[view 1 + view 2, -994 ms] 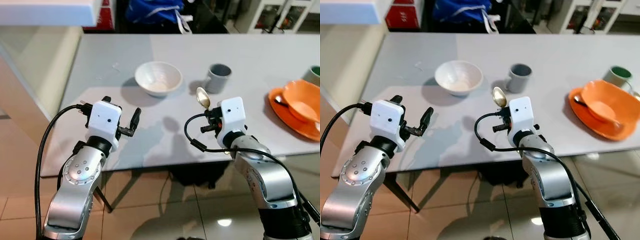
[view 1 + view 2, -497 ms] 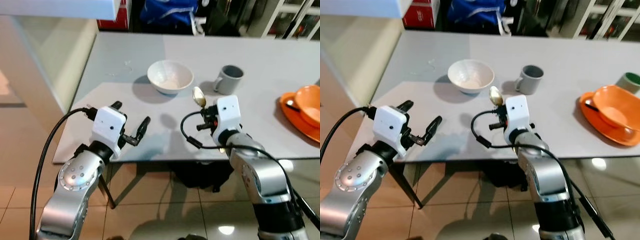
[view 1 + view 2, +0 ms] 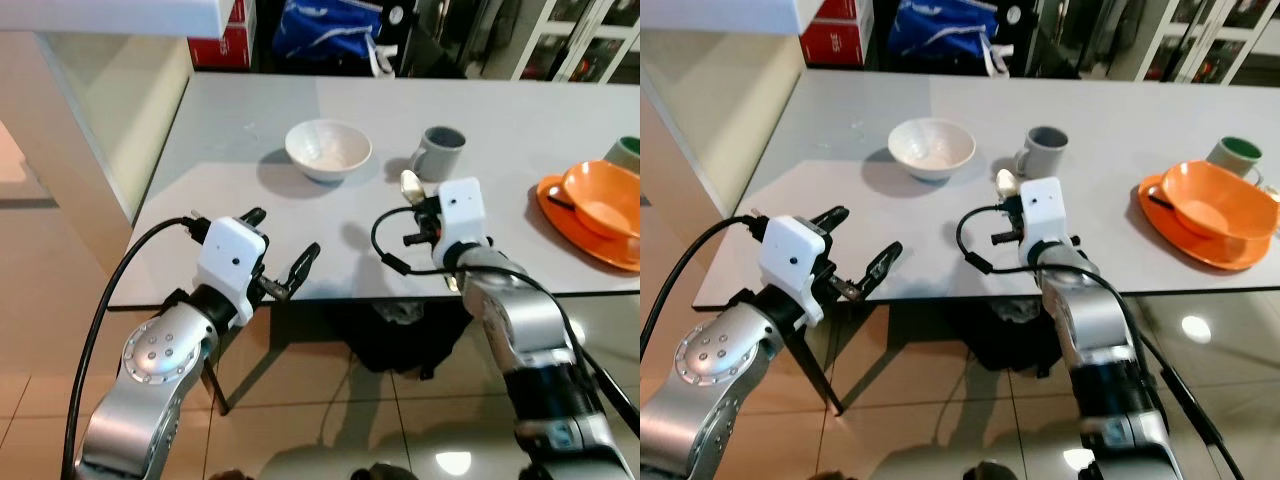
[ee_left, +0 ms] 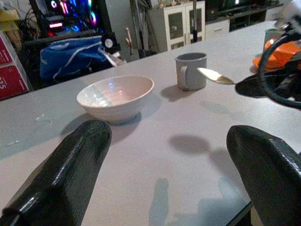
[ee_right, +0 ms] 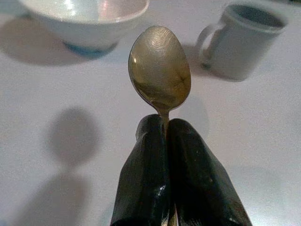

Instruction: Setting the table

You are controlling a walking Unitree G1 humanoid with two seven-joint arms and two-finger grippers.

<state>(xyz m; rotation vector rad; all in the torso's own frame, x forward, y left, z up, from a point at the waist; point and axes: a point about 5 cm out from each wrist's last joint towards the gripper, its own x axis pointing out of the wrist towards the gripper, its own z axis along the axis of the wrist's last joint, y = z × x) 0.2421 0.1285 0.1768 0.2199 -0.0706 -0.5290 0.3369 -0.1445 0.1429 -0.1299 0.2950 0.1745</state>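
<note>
Your right gripper point(image 5: 165, 141) pinches a spoon point(image 5: 160, 70) above the table point(image 3: 250, 130).
The bowl point(image 3: 328, 150) sits at 11 o'clock from it, the mug point(image 3: 438, 153) at 12; the left gripper point(image 3: 280, 250) is spread wide, holding nothing.

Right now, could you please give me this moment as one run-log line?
task: setting table | right gripper: shut on spoon, above table | left gripper: open, idle | near: white bowl, grey mug

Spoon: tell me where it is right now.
The spoon is pinched in the right gripper, raised above the table near its front edge, its bowl pointing toward the white bowl and grey mug.
</note>
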